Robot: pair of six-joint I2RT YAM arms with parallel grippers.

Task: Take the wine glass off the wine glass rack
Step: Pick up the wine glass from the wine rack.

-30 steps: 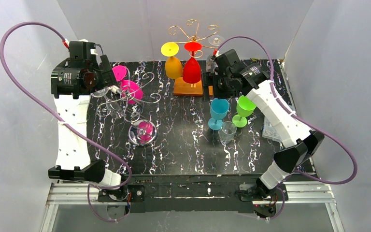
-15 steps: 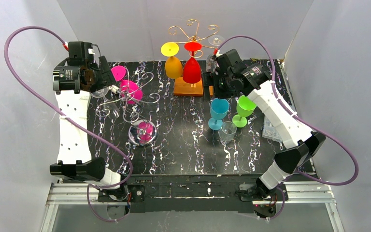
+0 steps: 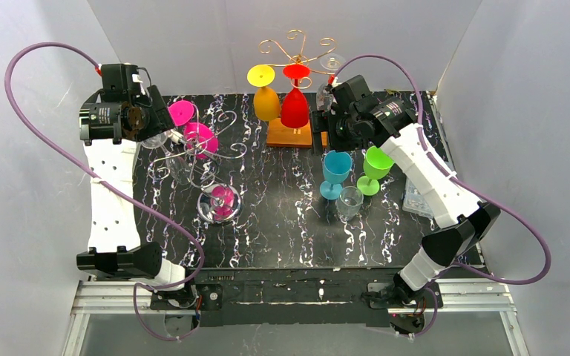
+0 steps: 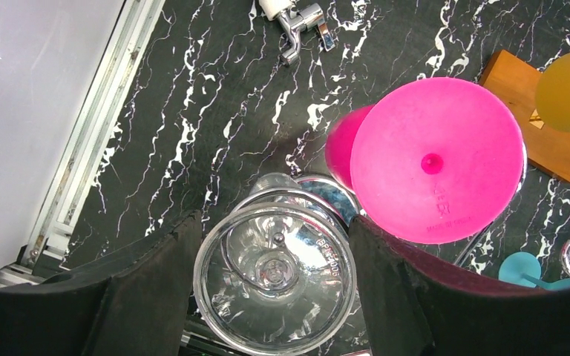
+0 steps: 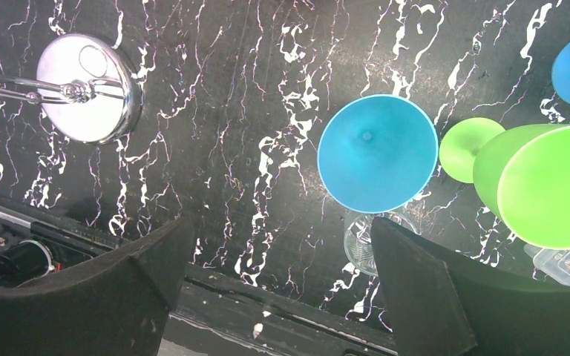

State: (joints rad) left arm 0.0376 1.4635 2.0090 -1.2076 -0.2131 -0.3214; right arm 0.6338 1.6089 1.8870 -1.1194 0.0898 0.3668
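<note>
Between the fingers [image 4: 156,297] of my left gripper [image 4: 274,241]: foot of the clear wine glass [image 4: 274,291], hung upside down on the chrome rack [image 3: 206,211]. Fingers flank its rim; pinched or a hair off, can't tell. Step: grasp. Next, I reckon: clamp, slide out along the wire, dodging the pink wine glass [image 4: 434,170] just right. Stem, slot hidden under foot.
</note>
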